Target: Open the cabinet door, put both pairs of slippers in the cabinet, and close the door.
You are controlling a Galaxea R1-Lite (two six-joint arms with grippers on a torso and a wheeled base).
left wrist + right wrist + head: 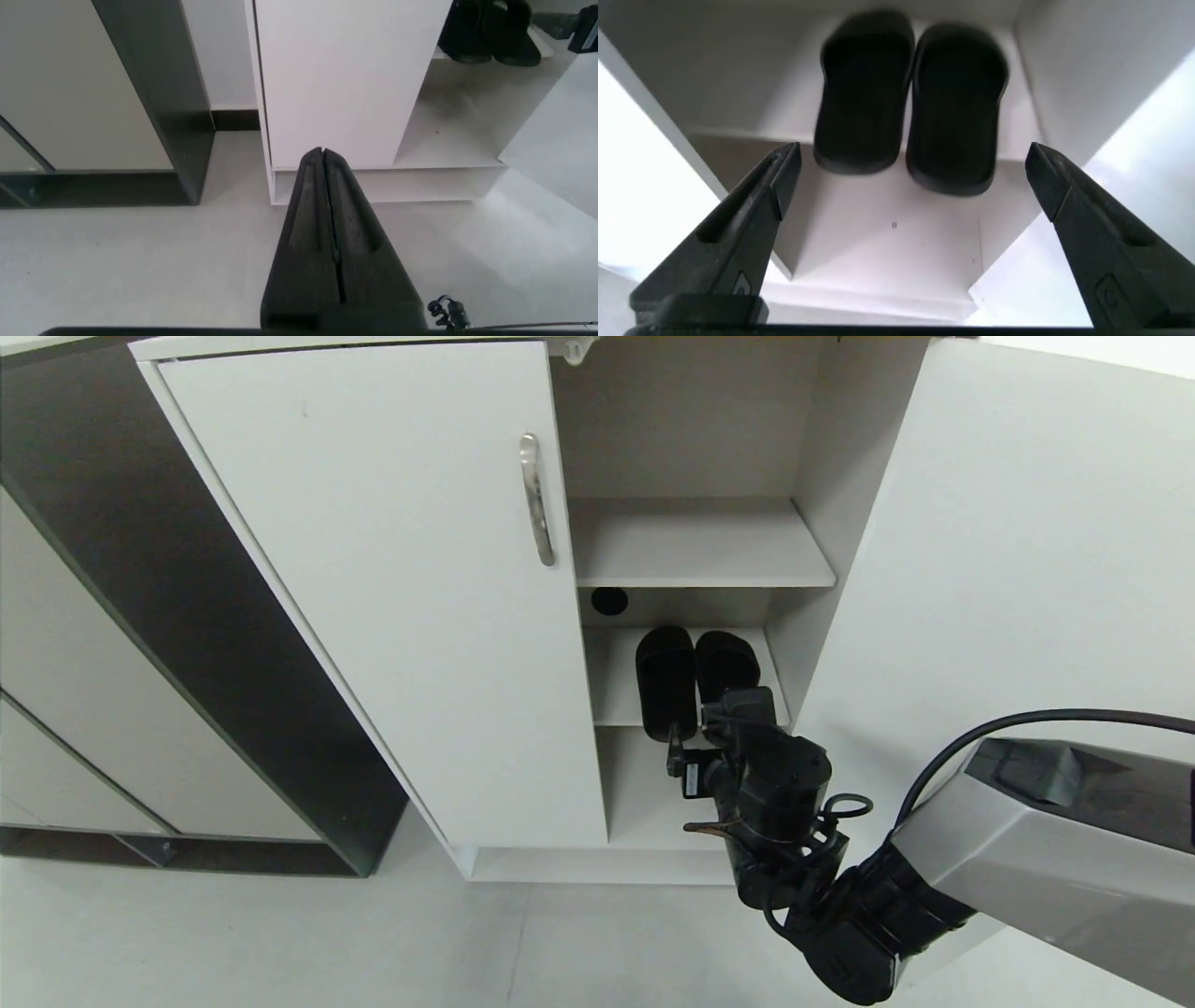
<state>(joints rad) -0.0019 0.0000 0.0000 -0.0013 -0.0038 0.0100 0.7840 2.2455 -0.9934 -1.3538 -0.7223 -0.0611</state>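
**Right jaws apart at the slipper shelf, left jaws shut**

Right jaws: spread wide, holding nothing, just in front of the pair of black slippers point(952, 107).
Slippers sit side by side on the middle shelf point(611, 686) of the cabinet point(691, 429), right-hand compartment. Near ends overhang the shelf's front edge. The two look like they touch, but I can't confirm it from these angles.
Upper shelf point(700, 541) is above them.
Right door point(1008, 541) is swung open.
Left door point(392, 597) is shut, with a metal handle point(536, 500) at its inner edge.
Left jaws: pressed together, holding nothing, over the floor point(140, 261) in front of the left door.
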